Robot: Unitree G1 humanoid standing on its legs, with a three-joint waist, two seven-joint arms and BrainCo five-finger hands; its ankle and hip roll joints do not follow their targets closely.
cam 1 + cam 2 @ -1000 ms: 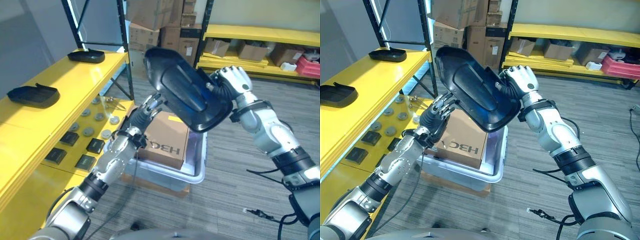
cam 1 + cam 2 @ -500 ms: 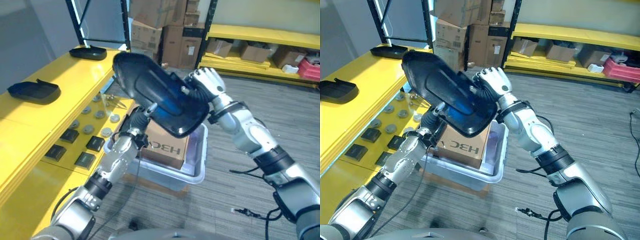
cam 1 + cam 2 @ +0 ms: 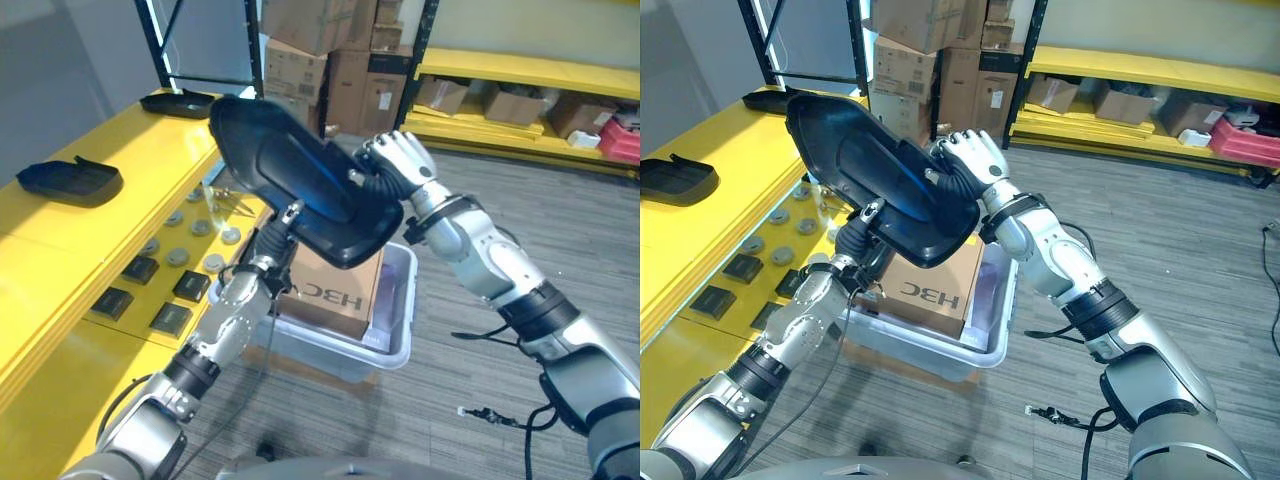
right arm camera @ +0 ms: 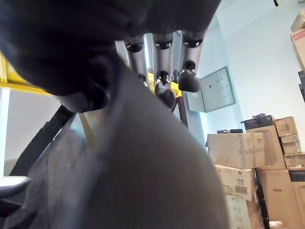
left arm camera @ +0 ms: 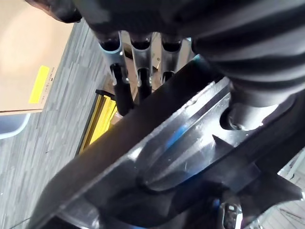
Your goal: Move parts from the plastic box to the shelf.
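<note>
Right hand: your right hand (image 3: 398, 163) is gripping one end of the large black part (image 3: 300, 180), with the fingers curled round its edge, and is holding it up in the air.
Left hand: your left hand (image 3: 868, 226) is reaching up under the part; in its wrist view the fingers (image 5: 138, 62) are closing on the part.
Task's thing: the black part is hanging tilted above the plastic box (image 3: 392, 340), with its far end pointing toward the yellow shelf (image 3: 110, 170).
Edges and room: the far edge of the part is standing near the front edge of the shelf's top board. On that board, open yellow surface is lying between two black parts, one (image 3: 70, 180) nearer you and one (image 3: 180, 102) farther back. A black upright post (image 3: 160, 50) is standing at the back of the shelf.
Change: compared with one second ago, the part is now sitting closer to the shelf, and your right arm is stretching further across the box.
Surface and room: the plastic box is standing on brown cardboard on a grey floor (image 3: 470, 400) with a brown cardboard box (image 3: 335, 290) inside it. Small round and square pieces (image 3: 170, 270) are lying on the lower shelf board. Cardboard boxes (image 3: 330, 50) are stacked behind, and another yellow rack (image 3: 530, 75) is standing at the far wall.
</note>
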